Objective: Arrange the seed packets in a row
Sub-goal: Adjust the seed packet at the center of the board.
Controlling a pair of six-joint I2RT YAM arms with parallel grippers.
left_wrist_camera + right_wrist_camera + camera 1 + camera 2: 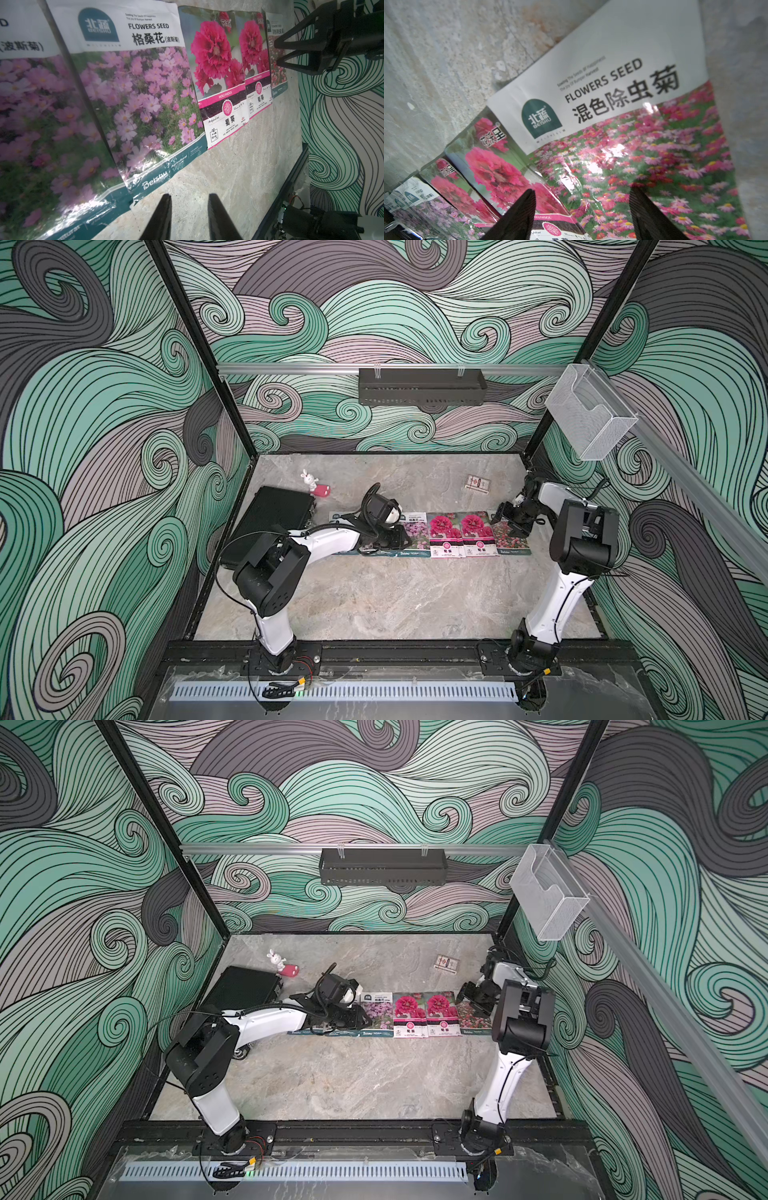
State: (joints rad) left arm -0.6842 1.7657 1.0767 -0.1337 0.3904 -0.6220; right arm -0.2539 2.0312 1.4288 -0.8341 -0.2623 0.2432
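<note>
Your seed packets lay flat in a row across the middle of the table, running from 9 o'clock to 3 o'clock in both top views. Four showed clearly: one purple packet, two magenta packets, and the red-pink packet at the 3 o'clock end. The rest, toward 9 o'clock, sat under your left arm — only thin strips of their edges showed, so you could not count them from above. The left wrist view caught a second purple packet, blurred and cut off by the frame.

Your left gripper stood narrowly parted with bare table between its fingers, holding nothing. Your right gripper was spread wide above the red-pink packet, also holding nothing — it covered that packet's 12 o'clock edge in the top views. A small patterned box sat at 1 o'clock, and a black slab lay at 9 o'clock, partly hidden by the arm.
</note>
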